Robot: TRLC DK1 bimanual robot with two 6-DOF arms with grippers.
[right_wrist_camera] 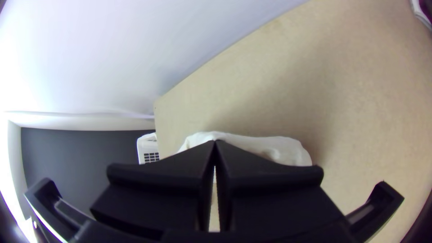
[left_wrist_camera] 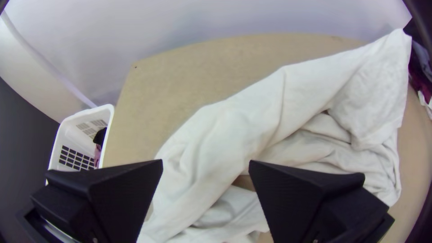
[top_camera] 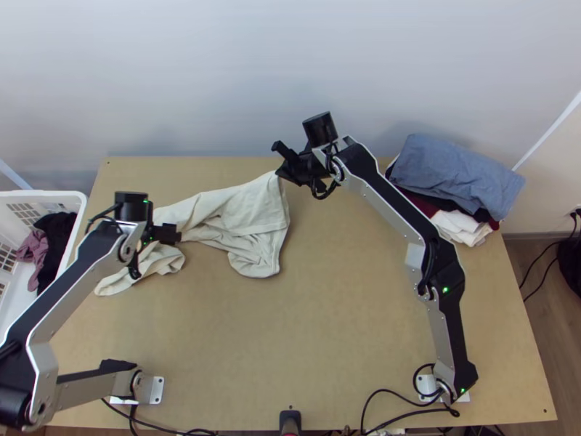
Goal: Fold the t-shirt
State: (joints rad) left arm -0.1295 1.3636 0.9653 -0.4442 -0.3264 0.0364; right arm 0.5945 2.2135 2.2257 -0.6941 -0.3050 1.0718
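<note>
A pale, plain wall [top_camera: 218, 73] rises behind a light wooden table [top_camera: 341, 327], and a wooden floor [top_camera: 541, 305] shows beyond the table's right side. At the left edge of the top view stands a white plastic basket [top_camera: 51, 195] with openwork sides; black cloth [top_camera: 55, 236] and mauve cloth [top_camera: 32, 251] lie in it. On the far right corner of the table is a pile of clothes, with a blue-grey garment [top_camera: 454, 171] on top and dark red, black and white cloth under it. Black cables [top_camera: 407, 414] run along the near edge.

The t-shirt [top_camera: 247, 211], off-white, lies on the far left part of the table, bunched and creased rather than spread. One part trails toward the basket, beneath the left claw; the other fans out wider toward the middle, and its far corner is drawn up into a peak at the right claw.

The left claw [top_camera: 173, 232] is over the narrower stretch of the t-shirt. In the left wrist view its two black fingers [left_wrist_camera: 310, 193] stand wide apart, with nothing gripped between them. The right claw [top_camera: 281, 173] is near the table's far edge, its fingers [right_wrist_camera: 180, 171] brought together at the tips, pinching the raised corner of the t-shirt.
</note>
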